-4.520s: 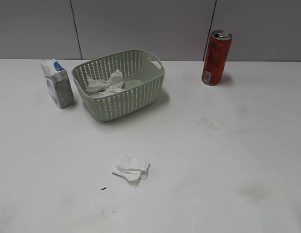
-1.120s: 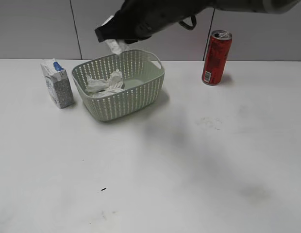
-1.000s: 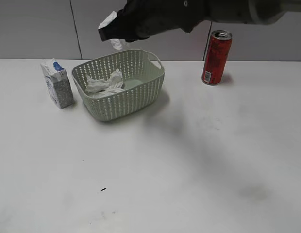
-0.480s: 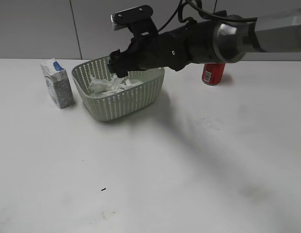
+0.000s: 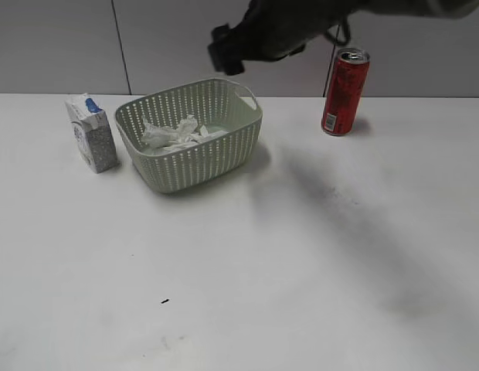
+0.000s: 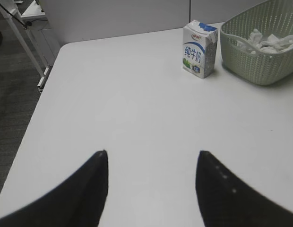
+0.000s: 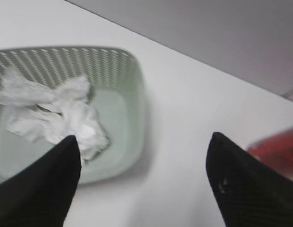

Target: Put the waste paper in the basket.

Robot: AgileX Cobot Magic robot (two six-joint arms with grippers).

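Right hand [image 7: 144,175] spread, crumpled waste paper [image 7: 56,116], perforated basket [image 7: 137,90]

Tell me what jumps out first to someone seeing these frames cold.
The pale green basket at the back left of the table, with crumpled white waste paper piled inside it. Above its rear rim the blurred dark right pincer hangs in the air, open and empty. The bright red can stands upright at the back right, and a small milk carton stands just left of the basket.
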